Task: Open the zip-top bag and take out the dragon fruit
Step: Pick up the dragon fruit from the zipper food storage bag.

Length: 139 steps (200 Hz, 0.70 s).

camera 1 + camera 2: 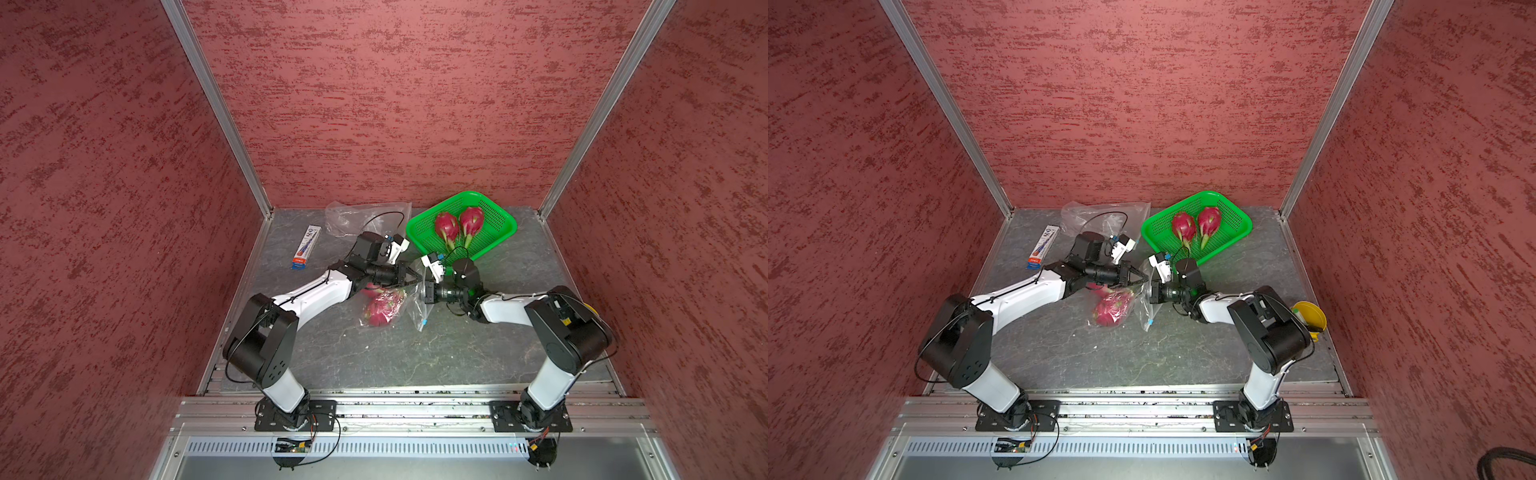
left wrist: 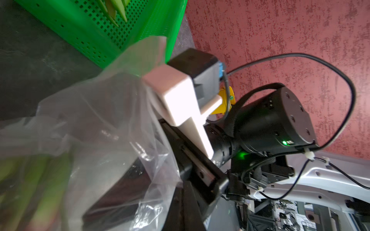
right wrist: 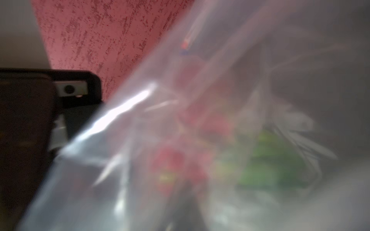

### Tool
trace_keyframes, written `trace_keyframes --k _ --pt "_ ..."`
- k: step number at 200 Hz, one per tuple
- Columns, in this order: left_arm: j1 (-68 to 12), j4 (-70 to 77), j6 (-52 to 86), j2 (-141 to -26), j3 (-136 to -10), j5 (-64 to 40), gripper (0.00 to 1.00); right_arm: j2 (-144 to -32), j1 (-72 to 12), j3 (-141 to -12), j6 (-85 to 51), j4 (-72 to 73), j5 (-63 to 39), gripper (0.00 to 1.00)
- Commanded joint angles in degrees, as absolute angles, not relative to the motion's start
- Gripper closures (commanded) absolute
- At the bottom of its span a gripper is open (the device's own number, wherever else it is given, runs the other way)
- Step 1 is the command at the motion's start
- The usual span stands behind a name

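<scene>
The basket (image 1: 496, 216) at the table's (image 1: 374, 357) back edge holds two dragon fruits (image 1: 446, 226). An empty bag (image 1: 353, 216) lies to its left, and the zip-top bag (image 1: 417, 309) lies mid-table.

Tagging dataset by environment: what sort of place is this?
Probably a lab robot cell: red textured panels wall in a grey tabletop; left arm and right arm bolt to an aluminium rail.

green basket (image 1: 496, 230): rear right | flat carton (image 1: 306, 246): rear left | yellow container (image 1: 1308, 318): right edge
</scene>
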State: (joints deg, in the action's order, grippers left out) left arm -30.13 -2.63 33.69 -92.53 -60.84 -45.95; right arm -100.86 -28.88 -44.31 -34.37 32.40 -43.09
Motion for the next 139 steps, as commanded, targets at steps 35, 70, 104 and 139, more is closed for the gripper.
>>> trace_keyframes --k 35,70,104,139 --pt "-23.0 3.9 37.7 -84.5 -53.2 -49.7 0.83 -103.1 -29.4 -50.0 -28.6 23.9 -39.3 0.92" --pt "-16.5 -2.6 33.5 -80.7 -48.2 -38.9 0.68 -104.5 -30.5 -49.6 -27.3 22.1 -39.3 0.91" --pt "-15.7 -5.1 30.6 -79.9 -45.6 -31.9 0.64 -104.7 -32.0 -49.1 -26.7 20.4 -39.8 0.91" --pt "-15.6 -6.3 31.9 -77.7 -41.8 -32.1 0.61 -103.3 -34.2 -46.4 -27.2 18.6 -41.6 0.91"
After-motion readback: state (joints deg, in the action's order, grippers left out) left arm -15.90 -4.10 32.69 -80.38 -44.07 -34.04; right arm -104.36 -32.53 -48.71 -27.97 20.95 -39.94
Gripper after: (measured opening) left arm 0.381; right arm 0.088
